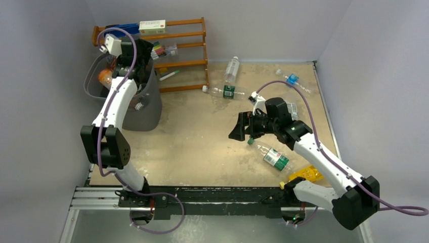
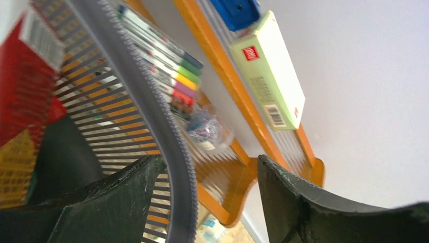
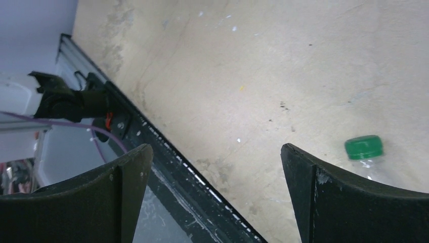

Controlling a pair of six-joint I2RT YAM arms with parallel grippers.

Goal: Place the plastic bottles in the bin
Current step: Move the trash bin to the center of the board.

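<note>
Table [image 1: 202, 147] holds scattered bottles [image 1: 275, 158] overhead; right wrist sees one green cap [image 3: 363, 147].

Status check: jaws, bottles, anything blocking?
Left gripper over the bin, jaws open, empty. Right gripper jaws open, empty, by green-capped bottle. Other bottles lie on table. Bin's rim between the left jaws, in the way.

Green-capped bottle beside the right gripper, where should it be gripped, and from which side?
Probably across the bottle at its labelled middle, coming straight down from above: it lies flat on the table, so both round sides are free there, while the green cap is small and low.
</note>
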